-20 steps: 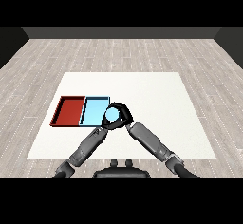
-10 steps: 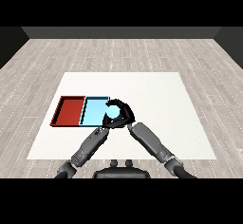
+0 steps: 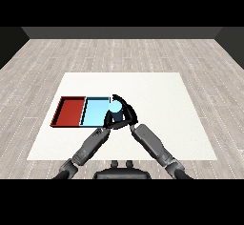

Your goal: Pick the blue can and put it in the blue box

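Since a second ago the right hand (image 3: 125, 113) has carried the blue can (image 3: 116, 107) a little forward and right, and it now sits at the right edge of the light blue tray (image 3: 94, 113). Its fingers curl round the can, which looks held just over the tray's right rim. Below it, the left hand (image 3: 110, 120) has fingers I cannot tell apart. Picking is done; lowering and releasing remain. Beside it on the bench (image 3: 157, 95) lies the red tray (image 3: 70, 111)

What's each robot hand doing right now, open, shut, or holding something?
Right robot hand: shut on the blue can, at the blue tray's right edge.
Left robot hand: close under the can; cannot tell.
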